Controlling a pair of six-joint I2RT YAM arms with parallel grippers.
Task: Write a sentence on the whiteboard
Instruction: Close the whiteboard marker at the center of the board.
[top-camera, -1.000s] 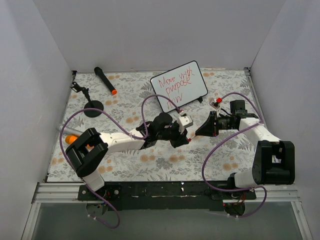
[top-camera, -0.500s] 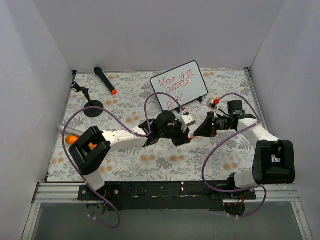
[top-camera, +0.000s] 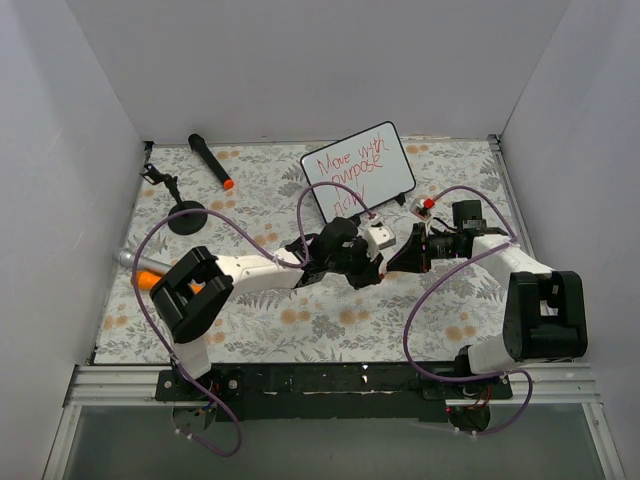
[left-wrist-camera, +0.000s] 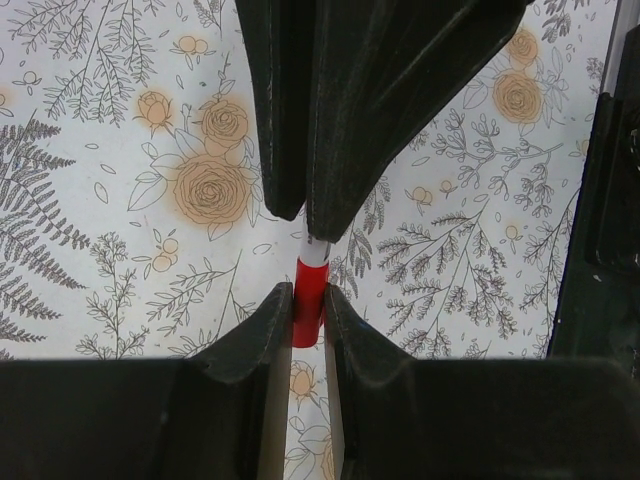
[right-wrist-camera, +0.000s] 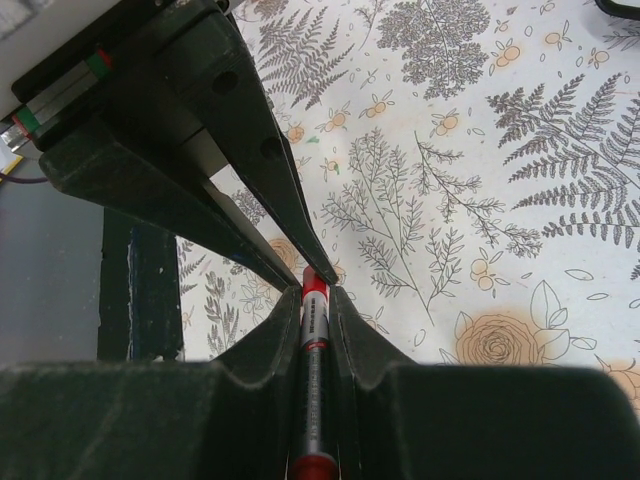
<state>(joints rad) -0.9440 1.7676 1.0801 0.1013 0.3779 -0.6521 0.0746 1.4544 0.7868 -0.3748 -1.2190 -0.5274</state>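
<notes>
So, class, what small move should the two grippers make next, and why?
Probably press the left gripper toward the right gripper along the slim red-ended marker pen: both are shut on it, and a white neck shows beside its red end, so that end looks unseated.

The whiteboard (top-camera: 360, 172) is standing at the table's (top-camera: 330, 330) back. Before it, a marker (right-wrist-camera: 313, 350) is held up between left gripper (left-wrist-camera: 305, 295) and right gripper (right-wrist-camera: 312, 295).

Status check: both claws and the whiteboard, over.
Left claw shut on red marker end, right claw shut on its barrel, tips meeting. Whiteboard propped behind, sentence in three red lines. Purple cable loops across its near edge.
</notes>
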